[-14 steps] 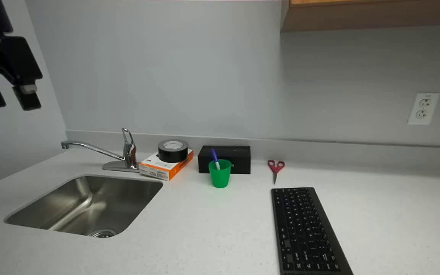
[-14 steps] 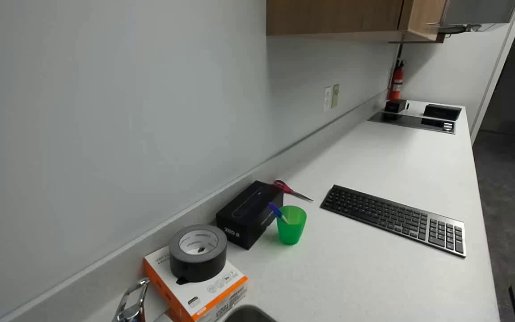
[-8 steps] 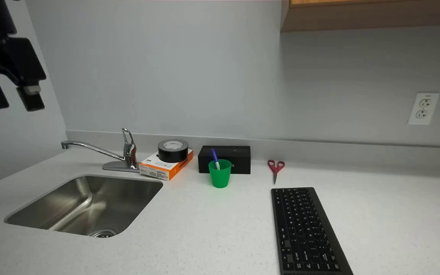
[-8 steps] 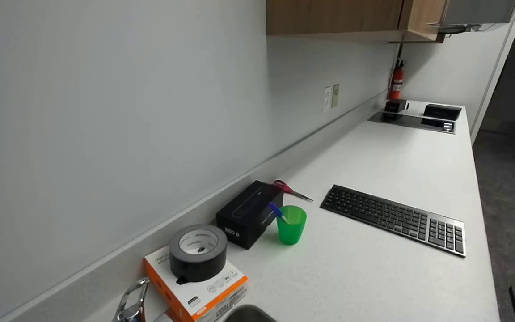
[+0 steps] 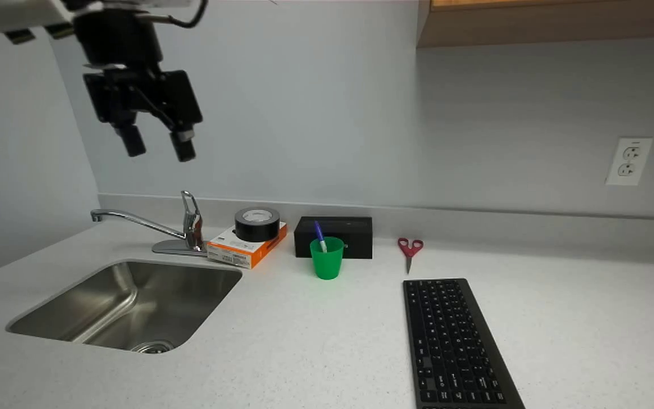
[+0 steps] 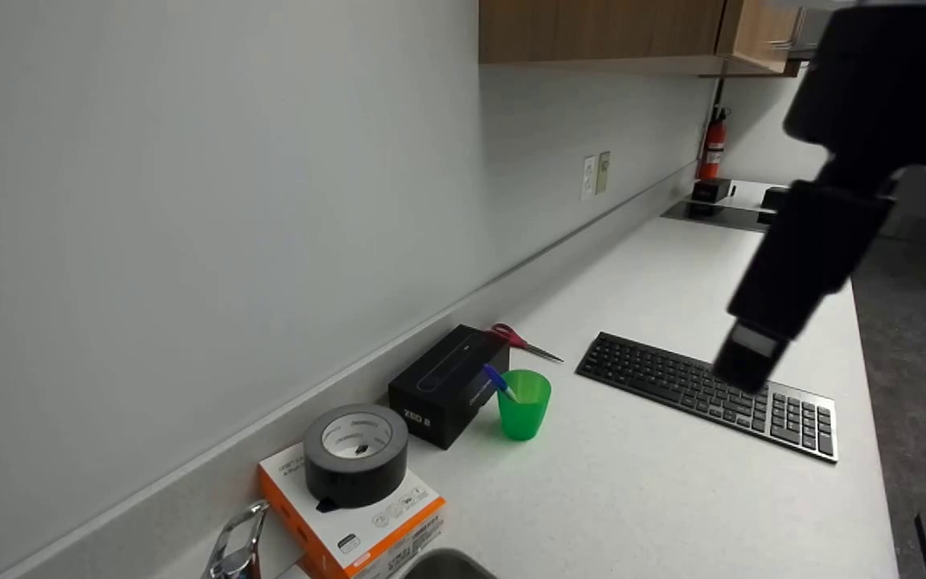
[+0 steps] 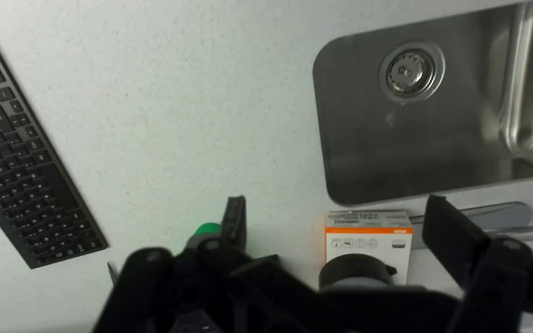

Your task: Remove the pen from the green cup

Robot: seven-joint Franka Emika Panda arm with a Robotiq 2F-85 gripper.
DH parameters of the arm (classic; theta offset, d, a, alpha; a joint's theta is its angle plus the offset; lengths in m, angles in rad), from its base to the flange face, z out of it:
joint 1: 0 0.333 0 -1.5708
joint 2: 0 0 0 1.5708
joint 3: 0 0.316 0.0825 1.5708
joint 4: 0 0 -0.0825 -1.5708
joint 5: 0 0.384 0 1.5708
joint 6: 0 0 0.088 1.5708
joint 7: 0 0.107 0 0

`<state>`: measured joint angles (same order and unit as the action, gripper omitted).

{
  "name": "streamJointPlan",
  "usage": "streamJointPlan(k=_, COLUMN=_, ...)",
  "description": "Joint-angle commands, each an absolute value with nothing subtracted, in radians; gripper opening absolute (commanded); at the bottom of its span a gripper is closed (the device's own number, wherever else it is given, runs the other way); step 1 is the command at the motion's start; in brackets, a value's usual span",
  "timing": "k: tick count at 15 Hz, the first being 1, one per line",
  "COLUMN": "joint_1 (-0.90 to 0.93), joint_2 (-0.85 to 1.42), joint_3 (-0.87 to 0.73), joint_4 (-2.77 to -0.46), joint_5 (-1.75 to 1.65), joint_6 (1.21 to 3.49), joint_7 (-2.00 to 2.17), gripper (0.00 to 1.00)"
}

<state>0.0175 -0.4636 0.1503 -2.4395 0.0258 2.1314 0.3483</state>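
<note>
The green cup (image 5: 327,264) stands upright on the counter in front of the black box, in both exterior views (image 6: 523,416). The pen (image 5: 319,234) leans in the cup, its blue end above the rim; it also shows in an exterior view (image 6: 498,381). My gripper (image 5: 161,152) is open and empty, high above the counter and left of the cup in that view. In an exterior view its finger (image 6: 752,354) hangs in front of the keyboard. In the wrist view the gripper (image 7: 335,208) has its fingers wide apart; only the green cup's edge (image 7: 207,228) shows, and the pen is hidden.
A black tape roll (image 5: 257,225) lies on a white-orange box (image 5: 247,247) beside the faucet (image 5: 191,227) and sink (image 5: 125,304). The black box (image 5: 359,236) stands behind the cup. Scissors (image 5: 410,250) and a keyboard (image 5: 457,341) lie to the right. A cabinet (image 5: 554,25) hangs above.
My gripper has moved right, further into an exterior view, and has come into the other exterior view at the right. It stays open. The cup and pen have not moved.
</note>
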Motion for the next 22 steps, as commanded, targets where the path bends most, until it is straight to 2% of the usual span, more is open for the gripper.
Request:
streamJointPlan(k=1, joint_1=-0.032, joint_2=-0.355, joint_3=0.086, joint_4=-2.422, joint_5=0.008, joint_6=2.275, joint_7=0.304, gripper=1.0)
streamJointPlan(k=5, joint_1=-0.068, joint_2=-0.258, joint_3=0.037, joint_4=-2.393, joint_5=0.012, joint_6=2.356, joint_7=0.312, gripper=1.0)
streamJointPlan(k=15, joint_1=-0.075, joint_2=-0.215, joint_3=0.031, joint_4=-2.387, joint_5=-0.019, joint_6=2.393, joint_7=0.32, gripper=1.0)
streamJointPlan(k=22, joint_1=-0.123, joint_2=0.049, joint_3=-0.008, joint_4=-2.261, joint_5=-0.202, joint_6=2.581, joint_7=0.448, gripper=1.0)
